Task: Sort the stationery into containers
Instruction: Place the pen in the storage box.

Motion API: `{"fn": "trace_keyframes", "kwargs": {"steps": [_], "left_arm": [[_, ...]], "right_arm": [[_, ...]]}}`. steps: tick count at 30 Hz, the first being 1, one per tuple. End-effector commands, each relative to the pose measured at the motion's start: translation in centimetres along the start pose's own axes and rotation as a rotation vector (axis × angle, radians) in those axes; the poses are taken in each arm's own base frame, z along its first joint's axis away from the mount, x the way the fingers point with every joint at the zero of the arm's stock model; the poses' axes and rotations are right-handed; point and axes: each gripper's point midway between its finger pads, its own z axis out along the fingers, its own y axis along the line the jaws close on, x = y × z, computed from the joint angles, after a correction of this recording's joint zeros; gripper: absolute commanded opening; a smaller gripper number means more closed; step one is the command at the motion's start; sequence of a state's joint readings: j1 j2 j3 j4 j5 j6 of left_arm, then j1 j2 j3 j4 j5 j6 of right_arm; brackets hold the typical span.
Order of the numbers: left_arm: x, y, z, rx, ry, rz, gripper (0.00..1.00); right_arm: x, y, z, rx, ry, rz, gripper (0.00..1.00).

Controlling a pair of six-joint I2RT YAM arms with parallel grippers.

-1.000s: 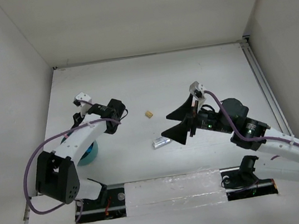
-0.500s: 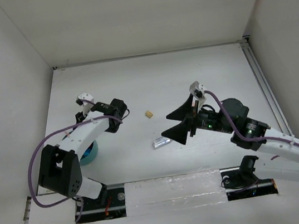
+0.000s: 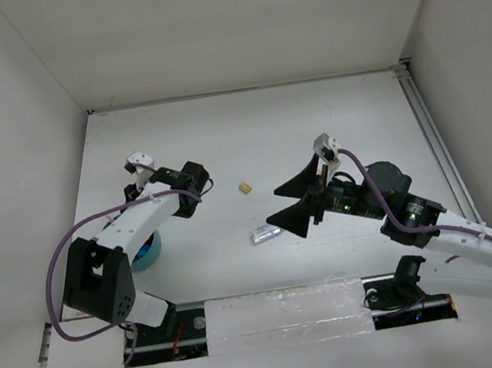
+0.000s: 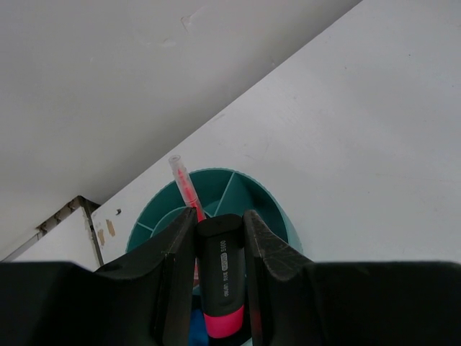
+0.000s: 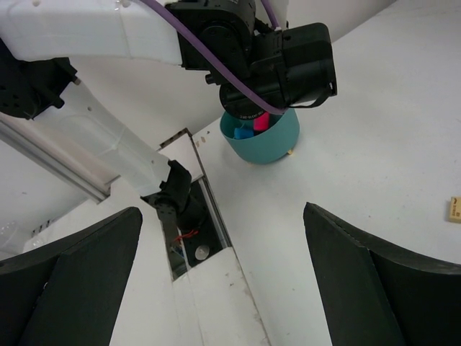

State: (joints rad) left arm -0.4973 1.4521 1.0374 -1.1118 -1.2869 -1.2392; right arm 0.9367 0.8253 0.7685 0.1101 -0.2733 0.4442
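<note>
Marker, black with a pink end, is clamped in the left gripper directly above the teal cup. The drop is the step in hand. The next move probably means lowering it between the dividers, clear of the thin pink-red stick leaning inside. The right gripper is spread wide and empty, with the silvery, clear-wrapped pack just beside its tips and the eraser beyond on open table.

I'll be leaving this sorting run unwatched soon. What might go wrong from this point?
1. The left pincer holds the marker over the dividers of the cup; released there, it might catch one and tip out.
2. The orange pen leans beside the marker and could get knocked.
3. The open right pincer sits near the silvery, clear-wrapped pack, which may slide if nudged.
</note>
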Motion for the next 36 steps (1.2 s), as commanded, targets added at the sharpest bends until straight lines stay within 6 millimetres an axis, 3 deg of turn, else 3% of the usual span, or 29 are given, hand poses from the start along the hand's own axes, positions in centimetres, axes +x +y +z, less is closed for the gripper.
{"fn": "trace_keyframes", "kwargs": {"steps": [1, 9, 12, 15, 23, 24, 25, 29, 31, 36], "left_arm": [[-2.9, -0.3, 0.2, -0.020, -0.118, -0.204, 0.01], [-3.0, 0.1, 0.1, -0.014, -0.110, -0.235, 0.14], [-2.9, -0.2, -0.6, 0.017, -0.118, -0.229, 0.14], [-2.6, -0.1, -0.8, 0.027, -0.111, -0.219, 0.24], [-3.1, 1.3, -0.9, 0.038, -0.112, -0.267, 0.24], [-3.0, 1.6, -0.9, 0.039, -0.112, -0.272, 0.28], [-3.0, 1.6, -0.9, 0.039, -0.112, -0.272, 0.42], [-3.2, 2.2, -1.0, 0.043, -0.112, -0.285, 0.42], [-3.2, 2.2, -1.0, 0.042, -0.113, -0.276, 0.33], [-3.3, 2.5, -1.1, 0.049, -0.104, -0.298, 0.36]], "right_arm": [[-1.0, 1.0, -0.4, -0.038, -0.034, -0.027, 1.00], [-0.8, 1.0, -0.6, -0.038, -0.034, -0.027, 1.00], [-0.8, 1.0, -0.6, -0.038, -0.034, -0.027, 1.00], [-0.8, 1.0, -0.6, -0.038, -0.034, -0.027, 1.00], [-0.8, 1.0, -0.6, -0.038, -0.034, -0.027, 1.00], [-0.8, 1.0, -0.6, -0.038, -0.034, -0.027, 1.00], [-0.8, 1.0, -0.6, -0.038, -0.034, -0.027, 1.00], [-0.8, 1.0, -0.6, -0.038, -0.034, -0.027, 1.00], [-0.8, 1.0, -0.6, -0.038, -0.034, -0.027, 1.00], [-0.9, 0.8, -0.6, -0.028, -0.039, -0.026, 1.00]]}}
